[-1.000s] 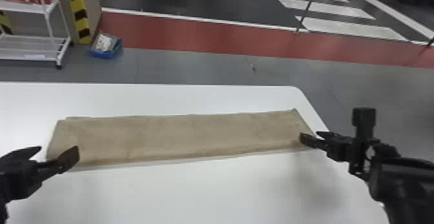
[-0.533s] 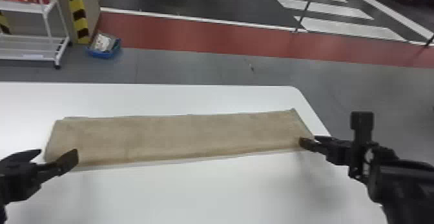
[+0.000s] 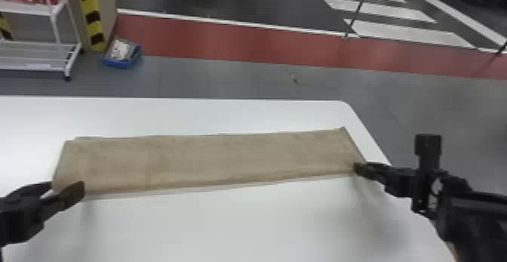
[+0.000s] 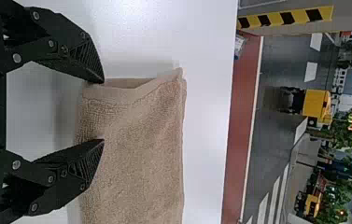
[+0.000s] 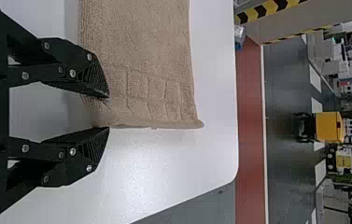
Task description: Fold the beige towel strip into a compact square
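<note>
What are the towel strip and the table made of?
The beige towel strip looks like soft terry cloth, probably cotton: you can see tiny fuzzy loops and woven squares near its end. The table has a smooth, slightly shiny white top, maybe plastic-coated board, but its inside can't be told.

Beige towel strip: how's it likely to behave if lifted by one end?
Probably floppy: the towel strip lies flat and its edges look soft and wavy. The looped, terry-like surface should grip rather than slip. It seems layered, so the plies may separate if the fingers catch just the top one.
</note>
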